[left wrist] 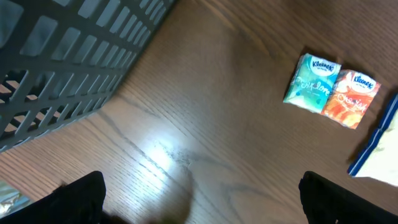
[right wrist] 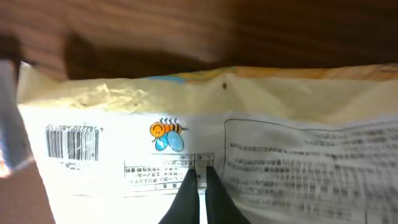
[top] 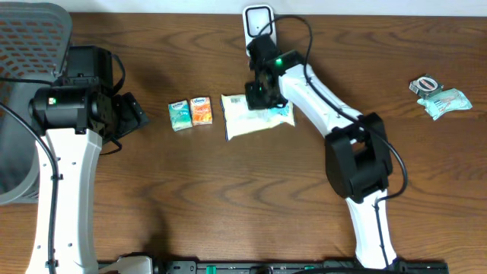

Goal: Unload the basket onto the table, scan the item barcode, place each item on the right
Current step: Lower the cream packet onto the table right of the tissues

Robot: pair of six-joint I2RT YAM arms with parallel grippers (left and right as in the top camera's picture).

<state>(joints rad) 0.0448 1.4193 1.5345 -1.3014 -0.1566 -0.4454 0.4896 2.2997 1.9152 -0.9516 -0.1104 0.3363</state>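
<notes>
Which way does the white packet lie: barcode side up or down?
Barcode side up. The right wrist view shows the barcode on the top face of the white packet.

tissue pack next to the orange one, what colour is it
Teal, with white lettering; the tissue pack shows best in the left wrist view.

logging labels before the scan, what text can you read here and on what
"Kleenex": on the teal tissue pack
"Kleenex": on the orange tissue pack
white packet: the digits over its barcode and its fine print are too blurred to read
</notes>
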